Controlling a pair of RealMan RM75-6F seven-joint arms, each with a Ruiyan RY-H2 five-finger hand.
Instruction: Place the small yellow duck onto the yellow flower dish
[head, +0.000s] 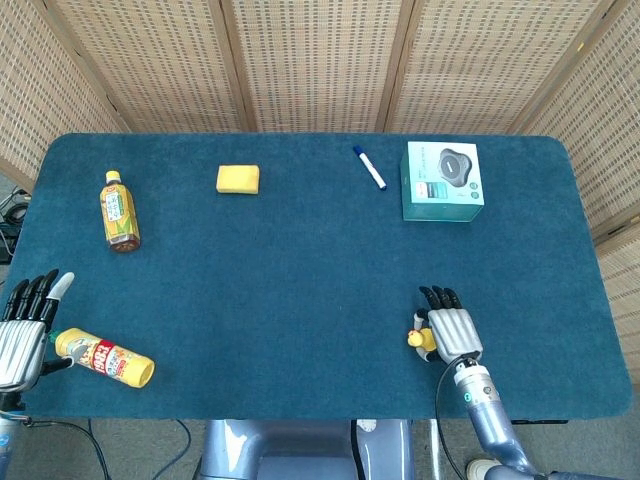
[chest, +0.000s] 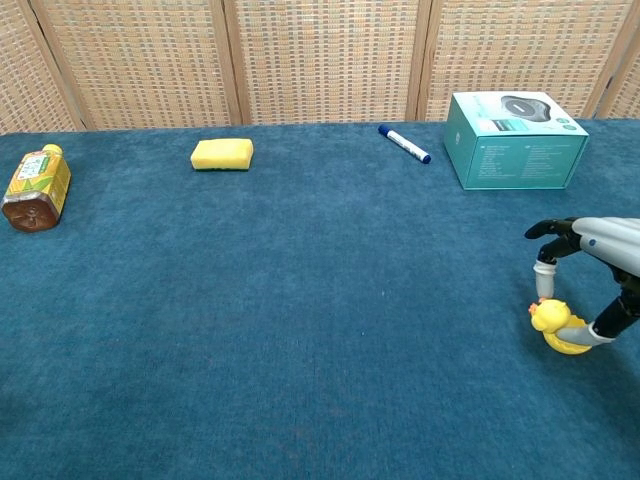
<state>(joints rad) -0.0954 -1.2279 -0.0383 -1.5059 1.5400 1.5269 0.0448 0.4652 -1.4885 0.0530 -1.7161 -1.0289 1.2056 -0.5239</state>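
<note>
The small yellow duck (chest: 549, 316) sits on the yellow flower dish (chest: 570, 346) near the table's front right. My right hand (chest: 603, 240) arches over them, still pinching the duck: one finger comes down on its head and the thumb lies at its rear, by the dish rim. In the head view the right hand (head: 450, 328) covers most of the dish, and only the duck (head: 415, 340) peeks out at its left. My left hand (head: 22, 325) rests at the front left edge with its fingers spread, holding nothing.
A yellow squeeze bottle (head: 105, 358) lies beside my left hand. A tea bottle (chest: 36, 185) lies at the left, a yellow sponge (chest: 222, 153) and a blue marker (chest: 404, 144) at the back, and a teal box (chest: 515, 139) behind the dish.
</note>
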